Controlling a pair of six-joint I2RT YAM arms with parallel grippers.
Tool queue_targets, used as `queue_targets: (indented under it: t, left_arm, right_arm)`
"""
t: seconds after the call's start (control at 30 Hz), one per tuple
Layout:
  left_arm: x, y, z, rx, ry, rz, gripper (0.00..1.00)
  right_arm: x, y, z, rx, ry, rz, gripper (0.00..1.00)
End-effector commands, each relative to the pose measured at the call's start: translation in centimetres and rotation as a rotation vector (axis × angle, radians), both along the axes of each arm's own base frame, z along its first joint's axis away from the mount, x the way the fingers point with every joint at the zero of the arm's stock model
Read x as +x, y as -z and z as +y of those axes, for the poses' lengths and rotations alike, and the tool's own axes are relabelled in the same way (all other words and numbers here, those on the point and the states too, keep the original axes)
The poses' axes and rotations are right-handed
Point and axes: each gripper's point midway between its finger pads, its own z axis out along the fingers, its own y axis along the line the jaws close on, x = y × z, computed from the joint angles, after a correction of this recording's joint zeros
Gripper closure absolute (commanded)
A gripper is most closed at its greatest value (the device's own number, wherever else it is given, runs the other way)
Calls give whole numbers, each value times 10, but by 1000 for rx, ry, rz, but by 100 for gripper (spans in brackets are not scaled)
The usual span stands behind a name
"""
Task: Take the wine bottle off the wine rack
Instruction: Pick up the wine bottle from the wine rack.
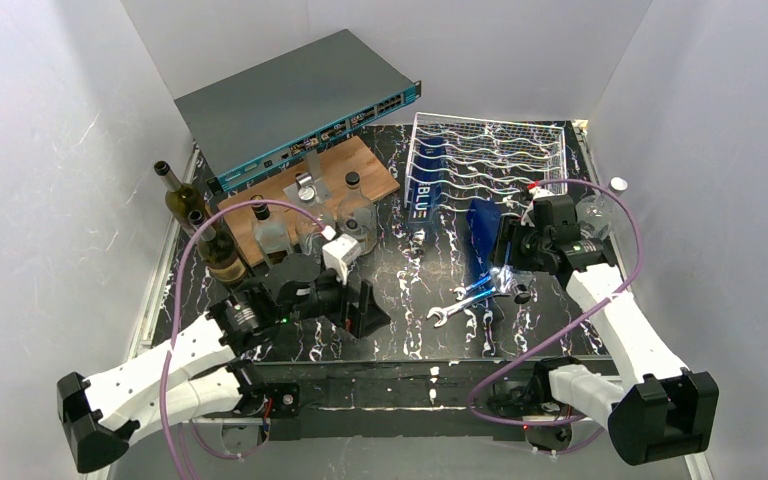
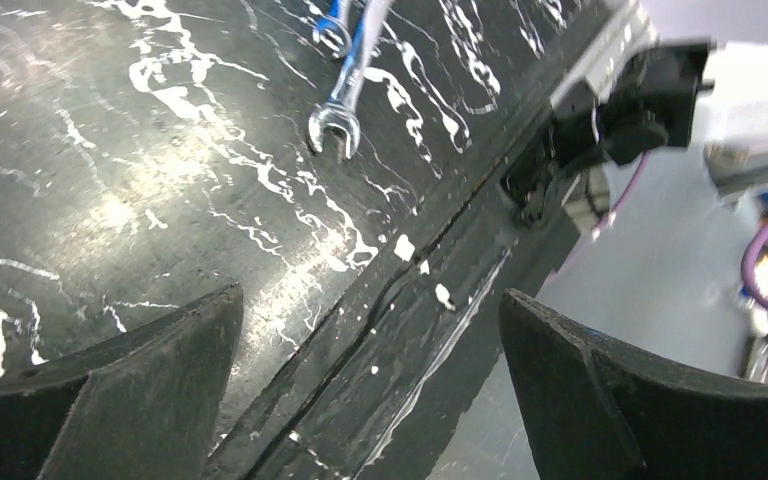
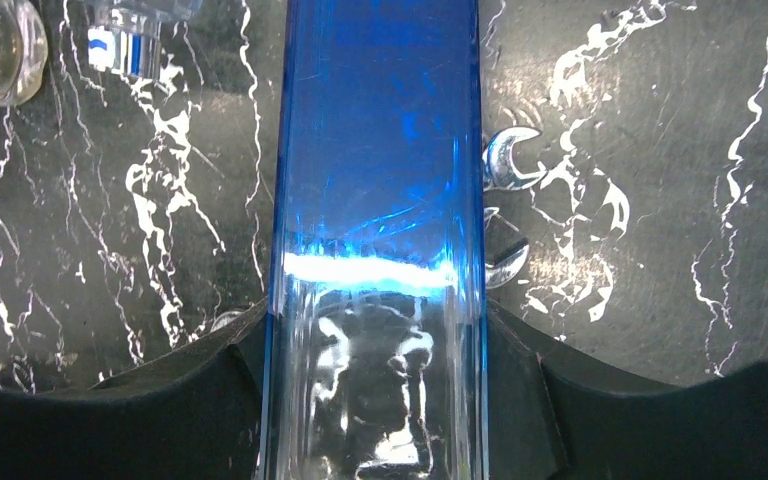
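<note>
The right arm is reaching forward from its base at the near edge, its forearm rising toward the far side and its wrist bending left. Its right pincer (image 1: 500, 256) is clamping a blue wine bottle (image 1: 480, 235) across the glass body. In the right wrist view the black fingers (image 3: 545, 385) are pressing against both flat sides of the bottle (image 3: 380, 200), which is running straight up the middle of the frame.

The bottle is sitting tilted just in front of the white wine rack (image 1: 500, 160), clear of its wire cradles, over the black marbled tabletop (image 1: 410, 335). Whether its lower end is touching the surface cannot be told. Two wrenches (image 1: 465, 298) are lying on the tabletop just beside it.

The left arm is stretching low along the near edge, elbow bent, wrist pointing right. Its left pincer (image 1: 365, 312) is hanging spread wide and gripping nothing, with the tabletop edge showing between its fingers (image 2: 150, 390).
</note>
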Motion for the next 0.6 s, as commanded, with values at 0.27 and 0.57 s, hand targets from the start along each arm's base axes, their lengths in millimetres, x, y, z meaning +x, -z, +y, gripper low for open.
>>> queue_targets:
  t: [0.27,0.57]
  left_arm:
    - [-19,3,-33,187,450,-464,2]
    - [2,10,-56,281,659,-864,2]
  right_arm:
    - [-5,-46,24,138,-97,-134,99]
    - [-25,-44,26,181,-74,-55,99]
